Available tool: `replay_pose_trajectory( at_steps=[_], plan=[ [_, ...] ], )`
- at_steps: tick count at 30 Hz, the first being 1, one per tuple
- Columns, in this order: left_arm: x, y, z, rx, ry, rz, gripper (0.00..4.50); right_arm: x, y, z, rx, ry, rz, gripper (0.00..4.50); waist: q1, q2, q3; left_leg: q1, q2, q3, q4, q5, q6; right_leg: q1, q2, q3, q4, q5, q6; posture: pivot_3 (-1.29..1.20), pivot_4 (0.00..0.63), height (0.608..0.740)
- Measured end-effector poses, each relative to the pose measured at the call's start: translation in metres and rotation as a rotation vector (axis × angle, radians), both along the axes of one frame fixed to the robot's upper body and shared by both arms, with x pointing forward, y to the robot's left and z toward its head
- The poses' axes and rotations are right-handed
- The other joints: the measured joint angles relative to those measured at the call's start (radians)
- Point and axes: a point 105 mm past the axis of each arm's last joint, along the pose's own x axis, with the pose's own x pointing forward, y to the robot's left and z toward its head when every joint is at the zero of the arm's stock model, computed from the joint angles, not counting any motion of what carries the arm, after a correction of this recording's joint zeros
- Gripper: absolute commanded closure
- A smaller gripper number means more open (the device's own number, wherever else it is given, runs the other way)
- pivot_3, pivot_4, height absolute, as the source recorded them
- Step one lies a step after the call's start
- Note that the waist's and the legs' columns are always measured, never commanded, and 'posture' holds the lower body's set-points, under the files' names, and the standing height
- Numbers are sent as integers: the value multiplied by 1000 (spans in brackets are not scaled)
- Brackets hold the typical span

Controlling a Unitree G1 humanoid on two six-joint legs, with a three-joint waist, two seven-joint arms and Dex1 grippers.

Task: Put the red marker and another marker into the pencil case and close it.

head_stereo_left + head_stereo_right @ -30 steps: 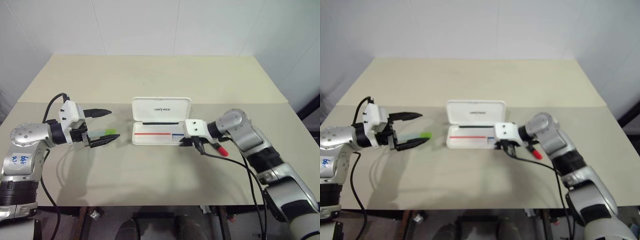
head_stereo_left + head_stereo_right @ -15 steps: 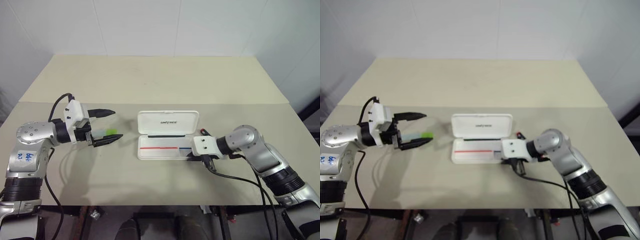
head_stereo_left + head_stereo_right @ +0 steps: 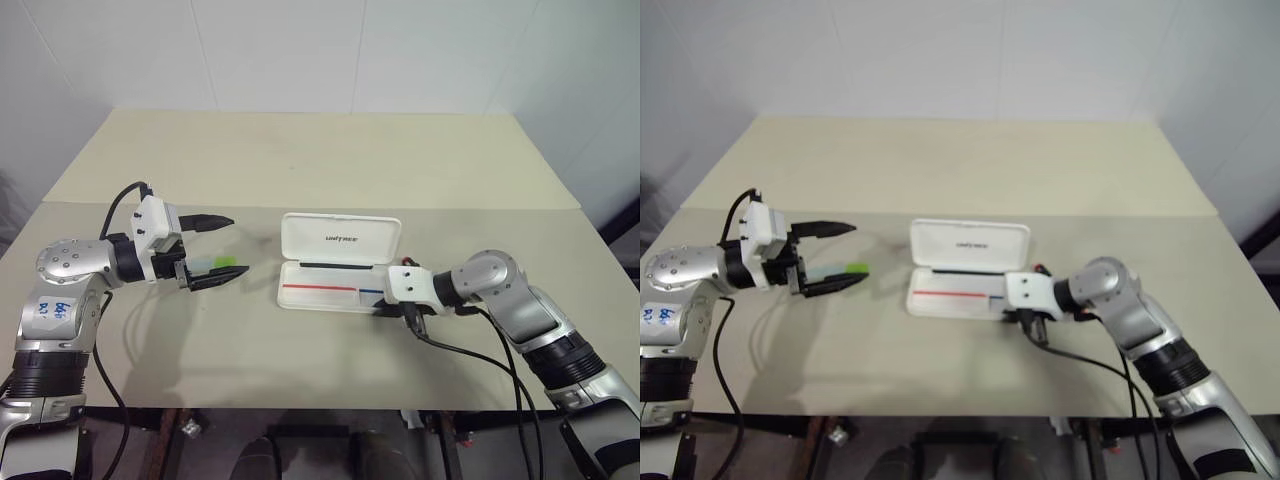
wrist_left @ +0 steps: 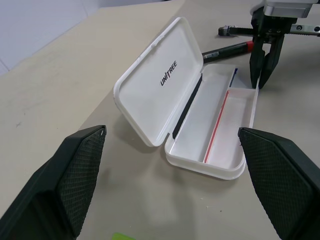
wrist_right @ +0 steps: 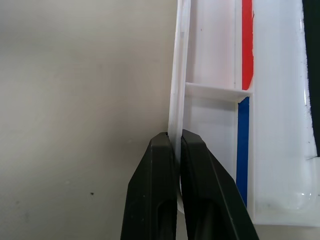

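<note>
The white pencil case (image 3: pixel 340 240) lies open at the table's middle, lid up, with red and blue stripes in its tray (image 4: pixel 220 145). My right gripper (image 5: pixel 174 136) is shut on the tray's front wall near the right end. The red marker (image 4: pixel 227 48), black-barrelled with a red end, lies on the table just behind that end of the case, past the gripper. The light green marker (image 3: pixel 222 264) lies on the table to the left of the case. My left gripper (image 3: pixel 233 247) is open and level, its two fingers on either side of the green marker, pointing toward the case.
The beige table (image 3: pixel 300 160) stretches far behind the case. A black cable (image 3: pixel 470 350) trails from my right wrist across the table's front edge. A white wall stands behind the table.
The case, with my right gripper on its wall, has slid a little to the right. The red marker now shows behind the gripper instead of to its right. My left gripper has stayed put.
</note>
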Motion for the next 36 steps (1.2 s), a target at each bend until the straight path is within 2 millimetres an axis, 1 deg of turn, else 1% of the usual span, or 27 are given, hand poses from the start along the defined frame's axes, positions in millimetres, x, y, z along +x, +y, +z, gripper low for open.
replay_pose_trajectory(
  at_steps=[6, 9, 12, 15, 16, 17, 22, 26, 29, 31, 35, 36],
  plan=[
    [0, 0, 0, -1, 1, 0, 0, -8, 6, 4, 22, 34, 42, 4444, 2, 0, 0, 0, 0, 0, 0, 0, 0, 0, 0, 0, 0, 0, 0, 0, 150, 740],
    [0, 0, 0, -1, 1, 1, 0, -10, 2, 0, 12, 50, 35, 4444, 3, 0, 0, 0, 0, 0, 0, 0, 0, 0, 0, 0, 0, 0, 0, 0, 150, 740],
    [0, 0, 0, -1, 0, 0, 0, -11, 0, -2, 10, 54, 32, 3683, 3, 0, 0, 0, 0, 0, 0, 0, 0, 0, 0, 0, 0, 0, 0, 0, 150, 740],
    [0, -1, 0, -6, -2, -3, 0, -10, -1, -3, 10, 50, 29, 2617, 2, 0, 0, 0, 0, 0, 0, 0, 0, 0, 0, 0, 0, 0, 0, 0, 150, 740],
    [1, -2, 0, -8, -3, -5, 0, -9, -1, -3, 11, 42, 30, 2199, 2, 0, 0, 0, 0, 0, 0, 0, 0, 0, 0, 0, 0, 0, 0, 0, 150, 740],
    [1, -2, 1, -10, -4, -6, 0, -9, -1, -3, 12, 37, 29, 2009, 2, 0, 0, 0, 0, 0, 0, 0, 0, 0, 0, 0, 0, 0, 0, 0, 150, 740],
    [1, -4, 0, -16, -3, -10, 0, -8, 0, -2, 17, 23, 39, 2009, 3, 0, 0, 0, 0, 0, 0, 0, 0, 0, 0, 0, 0, 0, 0, 0, 150, 740],
    [1, -4, 0, -16, -4, -11, 0, -16, 5, 1, 39, 56, 87, 2009, 2, 0, 0, 0, 0, 0, 0, 0, 0, 0, 0, 0, 0, 0, 0, 0, 150, 740],
    [1, -4, 0, -17, -5, -11, 0, -27, 9, 13, 84, 91, 150, 2009, 3, 0, 0, 0, 0, 0, 0, 0, 0, 0, 0, 0, 0, 0, 0, 0, 150, 740],
    [1, -4, 0, -17, -5, -11, 0, -31, 9, 21, 113, 99, 162, 2009, 3, 0, 0, 0, 0, 0, 0, 0, 0, 0, 0, 0, 0, 0, 0, 0, 150, 740],
    [1, -5, 0, -22, -4, -13, 0, -25, 6, 30, 137, 96, 120, 2009, 2, 0, 0, 0, 0, 0, 1, 0, 0, 0, 0, 0, 0, 0, 0, 0, 150, 740],
    [1, -5, 0, -24, -4, -14, 0, -21, 5, 35, 139, 71, 100, 1833, 2, 0, 0, 0, 0, 0, 1, 0, 0, 0, 0, 0, 0, 0, 0, 0, 150, 740]
  ],
)
